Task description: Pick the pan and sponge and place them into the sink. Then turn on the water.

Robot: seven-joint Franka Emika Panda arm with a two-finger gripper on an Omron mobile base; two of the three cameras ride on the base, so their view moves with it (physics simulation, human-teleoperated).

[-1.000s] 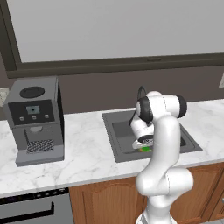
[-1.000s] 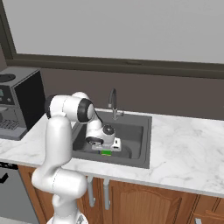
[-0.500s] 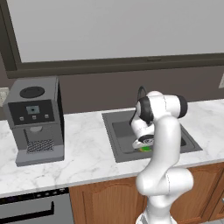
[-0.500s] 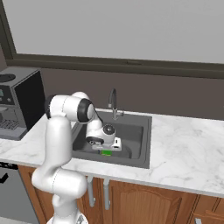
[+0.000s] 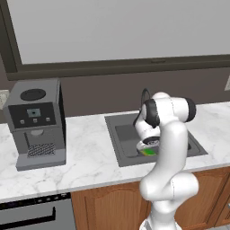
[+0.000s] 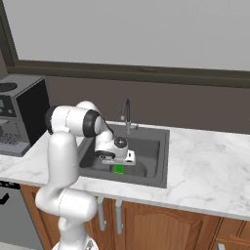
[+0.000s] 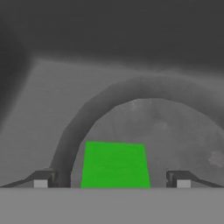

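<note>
Green sponge point(image 7: 114, 165) lies flat inside the dark pan point(image 7: 131, 94), in the sink point(image 6: 155, 146).

You have one sink point(image 6: 161, 161) sunk into one marble worktop point(image 6: 205, 166), with one gooseneck faucet point(image 6: 126, 113) behind it. One green sponge point(image 7: 115, 165) lies in the basin, and one dark pan point(image 7: 131, 89) curves around it in the hand view. One coffee machine point(image 5: 37, 121) stands at the left. You see one window point(image 5: 117, 27) above, and two cabinet door handles point(image 6: 99, 218) below.
</note>
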